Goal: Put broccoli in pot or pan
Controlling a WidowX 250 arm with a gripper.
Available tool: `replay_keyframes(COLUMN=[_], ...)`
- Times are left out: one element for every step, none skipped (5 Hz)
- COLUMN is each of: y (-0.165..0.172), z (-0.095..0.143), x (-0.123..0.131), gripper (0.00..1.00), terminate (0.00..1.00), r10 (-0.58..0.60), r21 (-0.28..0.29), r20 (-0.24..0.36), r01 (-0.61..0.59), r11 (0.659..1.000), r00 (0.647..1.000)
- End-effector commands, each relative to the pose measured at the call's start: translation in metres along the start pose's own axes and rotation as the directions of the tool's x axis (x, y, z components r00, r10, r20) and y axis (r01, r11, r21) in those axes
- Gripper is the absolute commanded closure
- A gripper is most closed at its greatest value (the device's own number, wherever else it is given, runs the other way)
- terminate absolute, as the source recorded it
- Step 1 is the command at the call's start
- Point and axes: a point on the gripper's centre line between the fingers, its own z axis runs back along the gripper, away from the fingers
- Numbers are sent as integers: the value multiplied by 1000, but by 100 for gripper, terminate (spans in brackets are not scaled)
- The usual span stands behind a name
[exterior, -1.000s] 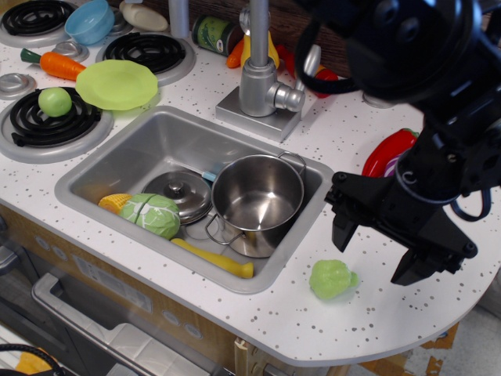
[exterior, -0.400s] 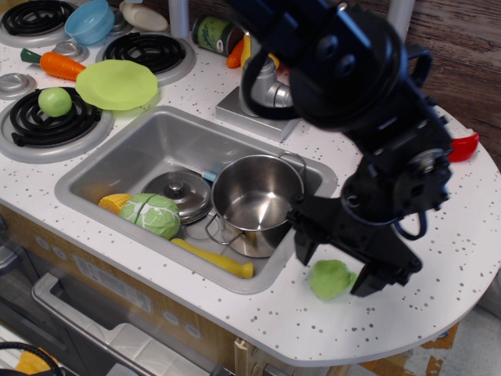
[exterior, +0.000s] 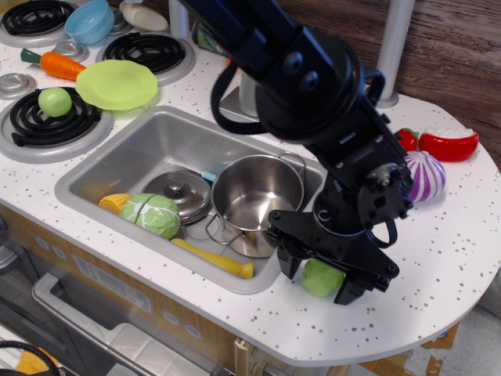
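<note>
The broccoli (exterior: 322, 276), a small light-green lumpy floret, lies on the speckled counter just right of the sink's front right corner. My black gripper (exterior: 316, 283) is lowered over it, open, with one finger (exterior: 288, 262) on its left and the other on its right. I cannot tell whether the fingers touch it. The shiny steel pot (exterior: 255, 197) with two loop handles stands upright and empty in the right part of the sink, just left of the gripper.
The sink (exterior: 94, 168) also holds a grey knobbed lid (exterior: 178, 193), a cabbage (exterior: 153, 215), corn (exterior: 113, 203) and a yellow piece (exterior: 214, 259). A purple onion (exterior: 426, 175) and red items (exterior: 448, 144) lie to the right. A green ball (exterior: 55, 101) and green plate (exterior: 117, 84) are by the burners.
My arm swung left and down from the counter's right side. The open gripper now straddles the broccoli, which has shifted slightly left.
</note>
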Motion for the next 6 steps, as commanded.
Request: replay_keyframes(y=[3,30,71,97,103,106], z=[0,13,25,21,-4,-13], x=[9,22,42,70,81,84], gripper=[100,100,100,100,100,0], terminate=[0,0,0,0,0,0], r10=[3,-53,-126,-210,-243,-246], r21=[-48,-27,17,32,81,82], r20=[8,-15,-5,34,108,133], r01=[-2,52,126,209,235,237], r11=[999,998,992,977,969,968], r00=[1000,998,992,977,964,960])
